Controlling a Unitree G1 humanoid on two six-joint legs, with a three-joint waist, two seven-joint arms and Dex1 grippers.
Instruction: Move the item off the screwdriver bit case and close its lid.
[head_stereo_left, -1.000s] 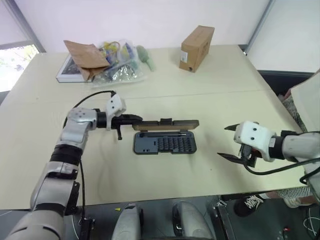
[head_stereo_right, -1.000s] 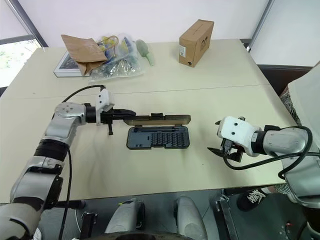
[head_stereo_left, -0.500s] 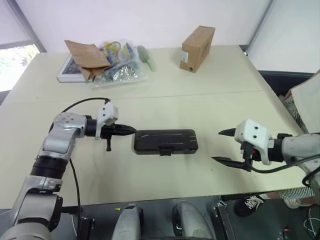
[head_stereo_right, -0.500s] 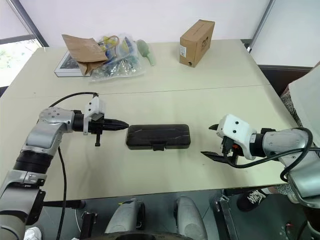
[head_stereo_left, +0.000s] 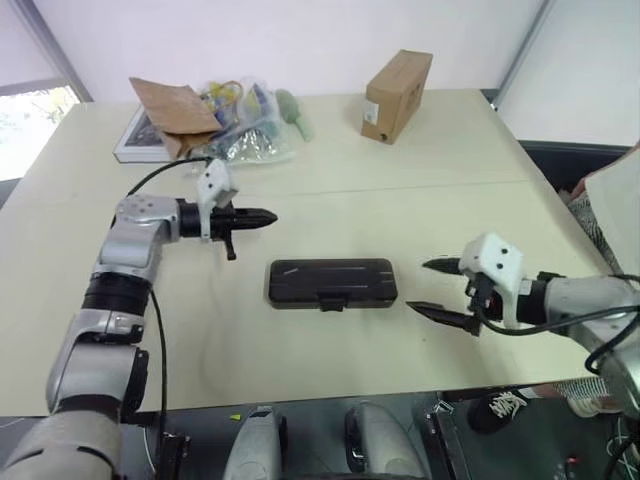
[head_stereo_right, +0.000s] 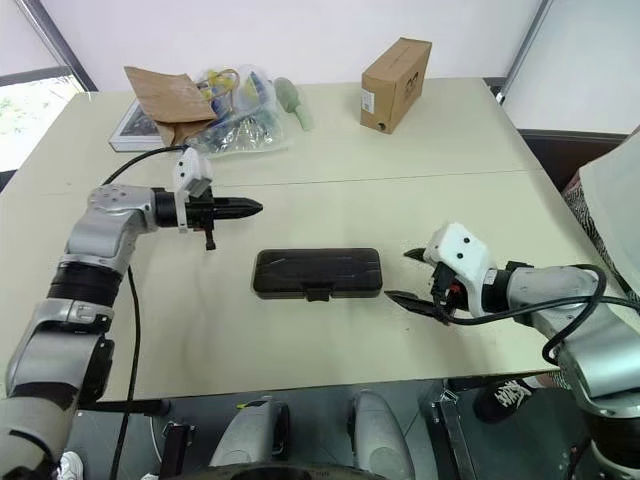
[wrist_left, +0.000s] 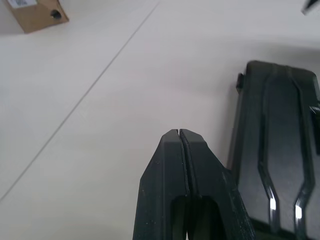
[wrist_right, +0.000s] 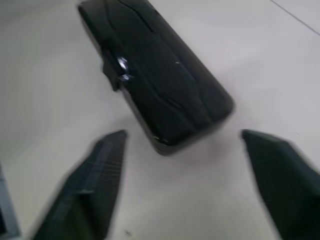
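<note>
No wording is proving readable anywhere on the tabletop, the small white label and dark mark on the cardboard box at the far edge staying too small to make out.

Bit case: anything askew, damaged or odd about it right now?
Nothing stands out. The screwdriver bit case lies flat on the table with its lid down and nothing on top. The left gripper is shut, clear of it; the right gripper is open beside its end.
</note>
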